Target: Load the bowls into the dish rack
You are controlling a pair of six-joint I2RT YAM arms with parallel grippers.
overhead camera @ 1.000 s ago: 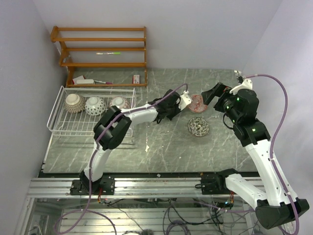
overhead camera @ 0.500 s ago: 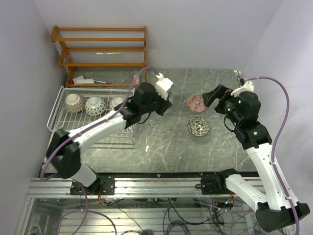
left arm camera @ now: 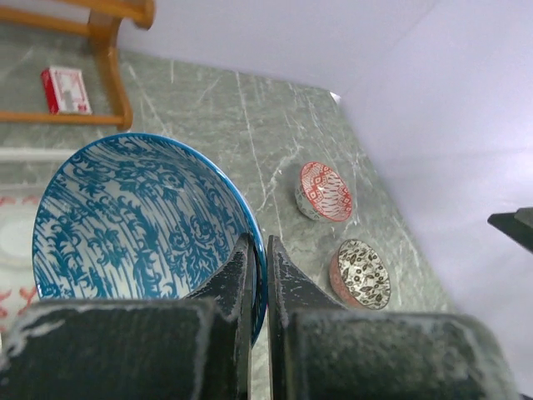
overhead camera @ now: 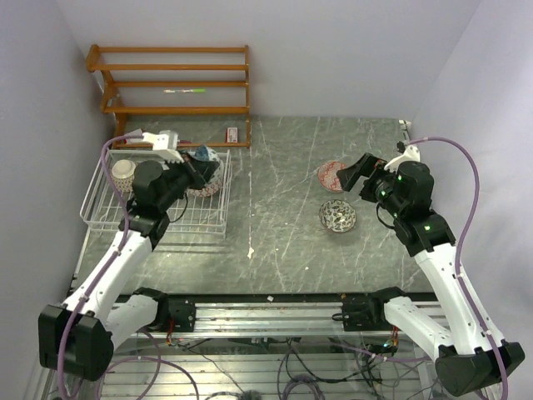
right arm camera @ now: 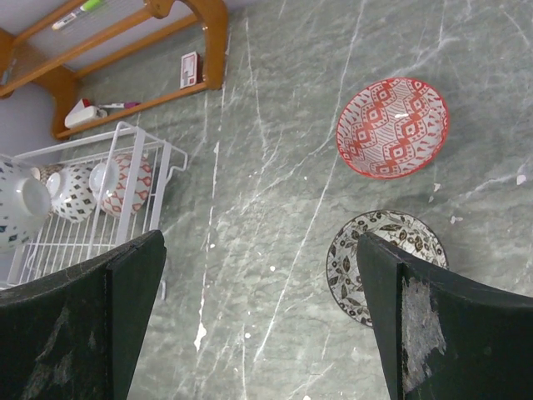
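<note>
My left fingers [left arm camera: 248,267] clamp the rim of a blue-patterned round ceramic bowl [left arm camera: 141,225] over the white wire dish rack [overhead camera: 100,218]; my right fingers [overhead camera: 354,172] stand apart.

Wooden shelf [overhead camera: 175,109] at the far end of a grey marble table [overhead camera: 283,233].
The orange-brown shelf stands at the table's far left corner, against the pale wall. On one of its middle boards lies a green-and-white pen [overhead camera: 184,90]. On its bottom board a small red-and-white box [overhead camera: 232,133] sits by the right post, and a white-and-red packet [overhead camera: 140,137] lies toward the left end.
</note>
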